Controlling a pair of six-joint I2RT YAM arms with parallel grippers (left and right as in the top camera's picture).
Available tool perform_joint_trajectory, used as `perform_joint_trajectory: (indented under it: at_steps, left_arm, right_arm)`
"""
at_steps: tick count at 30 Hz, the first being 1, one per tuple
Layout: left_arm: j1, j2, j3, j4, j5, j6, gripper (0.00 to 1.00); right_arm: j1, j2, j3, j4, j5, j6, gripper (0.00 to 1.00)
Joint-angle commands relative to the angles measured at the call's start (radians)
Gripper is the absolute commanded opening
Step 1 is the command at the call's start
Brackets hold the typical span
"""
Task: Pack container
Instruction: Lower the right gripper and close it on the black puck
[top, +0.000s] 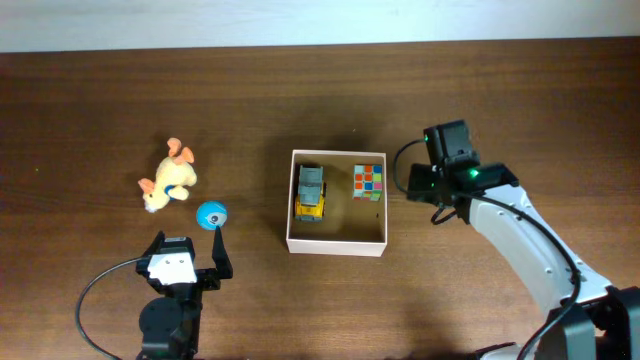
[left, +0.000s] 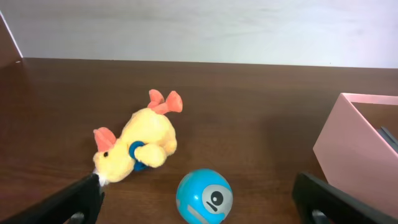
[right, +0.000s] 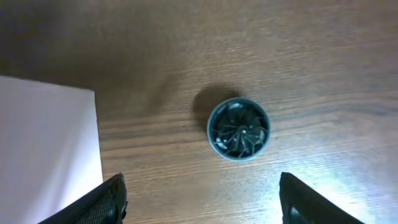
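Observation:
The container (top: 337, 247) is a square, shallow white-walled box at the table's middle. It holds a yellow and grey toy car (top: 312, 191) and a colour cube (top: 368, 182). My left gripper (top: 190, 252) is open and empty, raised above the table. A blue ball (left: 204, 196) lies just ahead between its fingers (left: 200, 213), and a yellow plush (left: 137, 146) lies beyond. My right gripper (top: 432, 192) is open and empty, hovering right of the container. Its wrist view shows a small round dark teal thing (right: 239, 129) on the table ahead of the fingers (right: 208, 205).
The plush (top: 168, 177) and ball (top: 211, 215) lie left of the container. The container's outer wall shows at the right of the left wrist view (left: 357, 152) and at the left of the right wrist view (right: 43, 149). Dark wood table (top: 90, 110) all round.

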Motion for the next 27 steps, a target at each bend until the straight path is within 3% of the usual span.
perform_joint_trajectory:
  at_steps: [1, 8, 14, 27]
  left_arm:
    - [0.003, -0.006, -0.005, -0.001, 0.006, 0.019, 0.99]
    - [0.003, -0.006, -0.005, -0.001, 0.006, 0.019, 0.99]
    - [0.003, -0.006, -0.005, -0.001, 0.006, 0.018, 0.99]
    - [0.003, -0.006, -0.005, -0.001, 0.006, 0.018, 0.99]
  right_arm:
    - [-0.008, 0.009, -0.033, 0.044, -0.020, -0.099, 0.73]
    - [-0.050, 0.033, -0.130, 0.161, -0.021, -0.101, 0.74]
    - [-0.103, 0.035, -0.218, 0.276, -0.081, -0.147, 0.86]
    - [-0.134, 0.153, -0.228, 0.394, -0.100, -0.164, 0.85]
